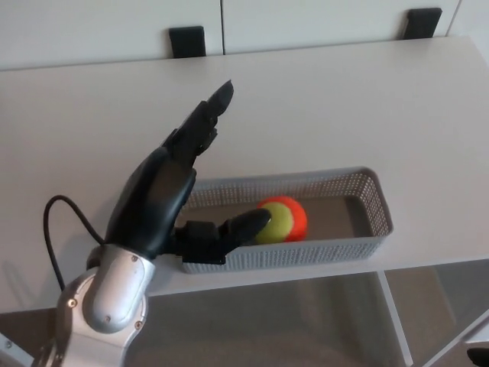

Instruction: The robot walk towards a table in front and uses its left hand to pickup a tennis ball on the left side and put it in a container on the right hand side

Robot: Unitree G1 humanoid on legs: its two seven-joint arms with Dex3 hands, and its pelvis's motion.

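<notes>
Left hand (164, 199) was at the left end of the gray basket (321, 252), spread wide and holding nothing. Two fingers (218, 103) pointed up past the basket; the thumb (244, 225) reached inside it. The yellow and orange tennis ball (284, 219) lay in the middle of the basket, right by the thumb tip. The basket sat on the white table (344, 99).

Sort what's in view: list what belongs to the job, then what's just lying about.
Job:
- ball, lying in the basket
- basket
- left hand, open beside the ball
- table

Lying about:
- black blocks at the table's far edge
- cable by the arm
</notes>
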